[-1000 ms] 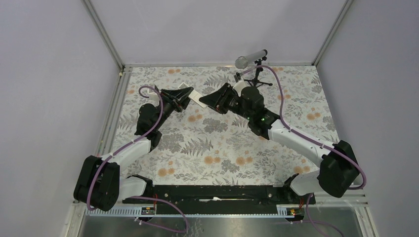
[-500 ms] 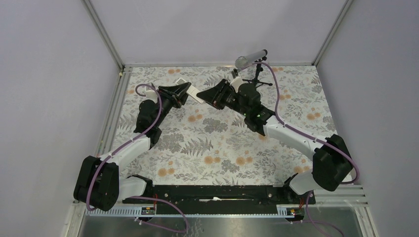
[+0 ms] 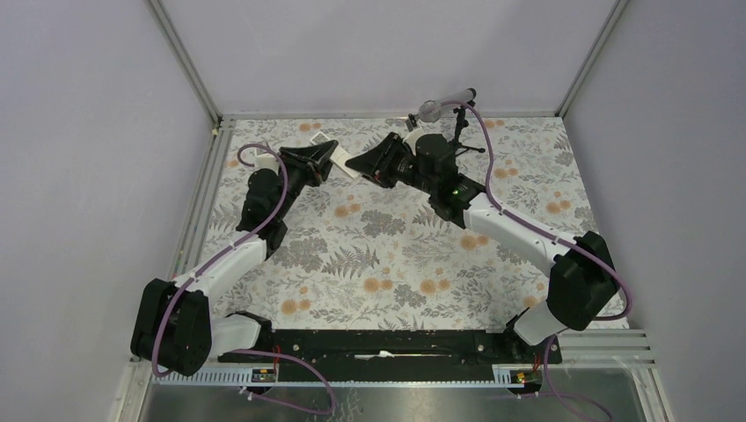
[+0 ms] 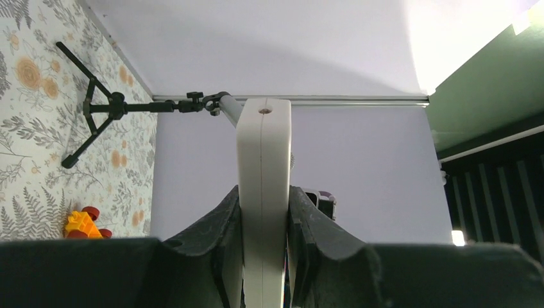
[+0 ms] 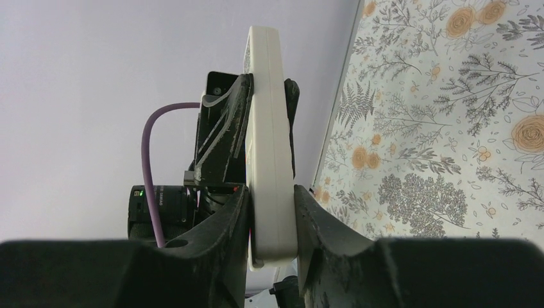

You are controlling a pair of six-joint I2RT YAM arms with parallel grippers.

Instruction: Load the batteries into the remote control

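The white remote control (image 3: pixel 345 167) is held off the table between both grippers, near the far edge. My left gripper (image 3: pixel 324 162) is shut on it. In the left wrist view the remote (image 4: pixel 263 147) stands edge-on between my fingers (image 4: pixel 221 224) and reaches well past them. My right gripper (image 3: pixel 359 164) is shut on it too. In the right wrist view it (image 5: pixel 271 192) clamps the near end of the remote (image 5: pixel 268 115), with the left gripper's fingers (image 5: pixel 224 141) gripping farther along. I cannot make out the batteries in any view.
A small black tripod (image 3: pixel 457 141) carrying a clear tube (image 3: pixel 444 104) stands at the far edge; the tripod (image 4: pixel 96 119) also shows in the left wrist view. An orange toy car with red wheels (image 4: pixel 82 224) lies on the floral table cover (image 3: pixel 396 264) near it.
Both arms have carried the remote toward the far edge of the table, still gripping it together. The right arm has stretched out farther.
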